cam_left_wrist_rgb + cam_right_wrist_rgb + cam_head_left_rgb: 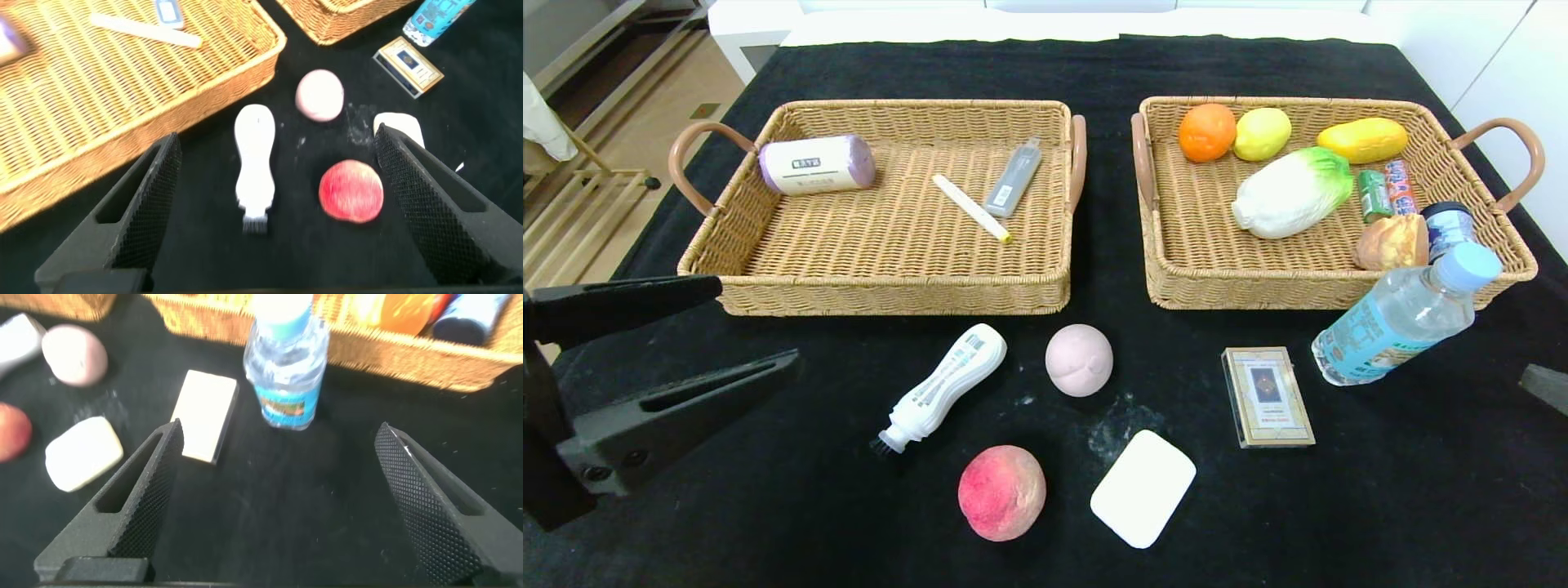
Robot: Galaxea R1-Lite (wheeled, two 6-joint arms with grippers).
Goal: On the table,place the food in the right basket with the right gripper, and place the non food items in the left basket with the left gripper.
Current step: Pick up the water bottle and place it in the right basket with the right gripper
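Hands both spread, empty — left hand (270,204) lower left; straddle white bottle (947,382) mid-body, then lift to left basket (768,296).

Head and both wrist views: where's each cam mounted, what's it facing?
Head view: on the robot's head, looking down at the black-cloth table and two woven baskets; open left gripper at the edge.
Left wrist view: on the left wrist, facing the white brush-tipped bottle between its open fingers.
Right wrist view: on the right wrist, facing the clear water bottle; gripper open.
Shared: the red-pink peach shows in all three.
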